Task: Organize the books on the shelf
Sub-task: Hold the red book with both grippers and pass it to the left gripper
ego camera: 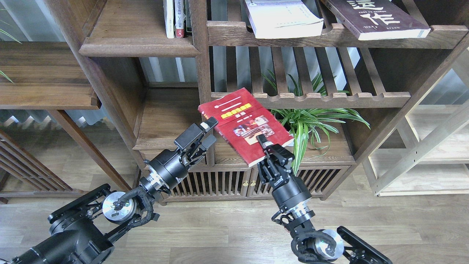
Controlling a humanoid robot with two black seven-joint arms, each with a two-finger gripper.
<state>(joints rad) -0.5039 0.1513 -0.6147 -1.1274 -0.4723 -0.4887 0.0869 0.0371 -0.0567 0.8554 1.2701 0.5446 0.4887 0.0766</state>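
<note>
Walnut bookcase (199, 69) fills the background, wood floor beneath. Item one: red book (246, 123), held in the air in front of the bookcase's central post, clear of every board. Our right gripper (264, 143) pinches its lower edge, fingers closed on the cover. Our left gripper (205, 132), just left of the book, stands with fingers parted, holding nothing and perhaps brushing the book's left edge. Above the post's right side: white book (284, 20) and brown book (373, 16) on the upper slatted rack. Right of the post: potted plant (311, 123). Risk, in our judgement: a one-edge grip lets the book droop or slip; its corner may catch the post.
</note>
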